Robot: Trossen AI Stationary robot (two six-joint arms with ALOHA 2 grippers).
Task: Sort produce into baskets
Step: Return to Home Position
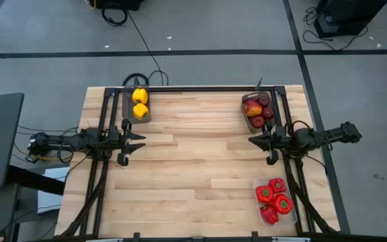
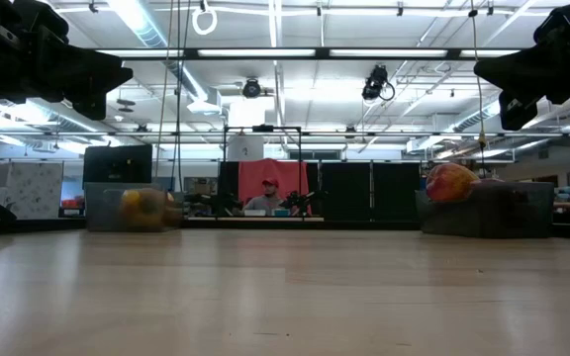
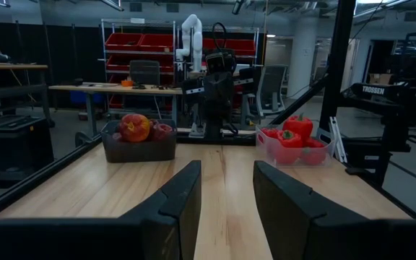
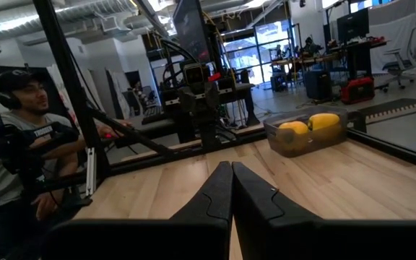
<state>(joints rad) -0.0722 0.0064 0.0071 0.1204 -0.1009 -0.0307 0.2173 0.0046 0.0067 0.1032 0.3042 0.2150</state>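
The produce lies sorted in three baskets on the wooden table. Two yellow peppers [image 1: 140, 103] sit in a grey basket [image 1: 129, 107] at the far left. Apples [image 1: 258, 109] fill a grey basket [image 1: 246, 119] at the far right. Red peppers [image 1: 274, 199] fill a clear basket [image 1: 259, 183] at the near right. My left gripper [image 1: 140, 142] hangs open above the table's left edge with nothing between its fingers. My right gripper [image 1: 250, 140] hangs shut above the right edge, holding nothing.
A black frame [image 1: 200, 88] runs along the table's far edge and down both sides. The wooden table top [image 1: 200, 168] between the arms lies bare. A person [image 4: 20, 137] sits beyond the table's left side, in the right wrist view.
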